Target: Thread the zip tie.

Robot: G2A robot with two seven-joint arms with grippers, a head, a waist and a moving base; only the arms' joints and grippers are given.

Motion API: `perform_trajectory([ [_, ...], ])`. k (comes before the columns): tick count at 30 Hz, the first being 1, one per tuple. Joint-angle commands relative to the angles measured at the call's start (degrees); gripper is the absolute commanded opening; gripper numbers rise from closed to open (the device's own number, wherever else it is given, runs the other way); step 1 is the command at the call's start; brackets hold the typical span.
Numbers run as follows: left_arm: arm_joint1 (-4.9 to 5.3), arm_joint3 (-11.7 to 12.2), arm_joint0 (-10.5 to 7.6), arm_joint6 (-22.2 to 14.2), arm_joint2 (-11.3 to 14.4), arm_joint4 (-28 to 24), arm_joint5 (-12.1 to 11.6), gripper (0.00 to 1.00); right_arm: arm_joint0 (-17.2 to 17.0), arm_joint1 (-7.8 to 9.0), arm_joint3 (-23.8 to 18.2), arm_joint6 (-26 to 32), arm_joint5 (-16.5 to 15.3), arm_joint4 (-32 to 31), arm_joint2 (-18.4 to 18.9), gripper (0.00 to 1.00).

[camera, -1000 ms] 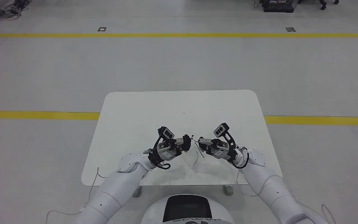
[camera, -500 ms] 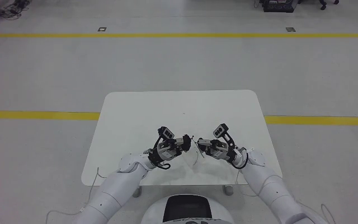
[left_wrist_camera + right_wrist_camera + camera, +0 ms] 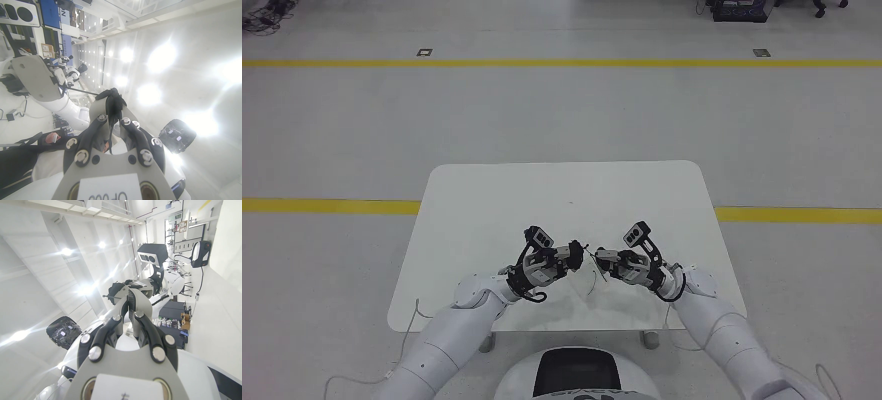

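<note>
The zip tie (image 3: 587, 248) is a thin black strap held in the air between my two grippers, above the front part of the white table (image 3: 542, 190). My left gripper (image 3: 573, 254) is shut on it; in the left wrist view the black strap (image 3: 83, 91) runs from the shut left gripper (image 3: 113, 95) across to the other arm, and a length hangs down between the fingers. My right gripper (image 3: 602, 263) faces it, a short gap away. In the right wrist view the right gripper (image 3: 128, 298) is shut, and the zip tie's end (image 3: 111, 297) sticks out sideways from its tips.
The table top (image 3: 662, 200) is bare white, with its front edge just below the arms. Grey floor with yellow lines (image 3: 332, 206) surrounds the table.
</note>
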Motion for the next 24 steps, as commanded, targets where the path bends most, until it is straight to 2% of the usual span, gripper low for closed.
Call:
perform_trajectory([
  [1,0.0,0.0,0.0,0.0,0.0,0.0,0.0,0.0,0.1,-0.05,0.2,0.0,0.0,-0.3,0.2,0.0],
  [24,0.0,0.0,0.0,0.0,0.0,0.0,0.0,0.0,-1.3,-0.14,-0.2,-1.6,0.0,-4.3,3.4,0.0],
])
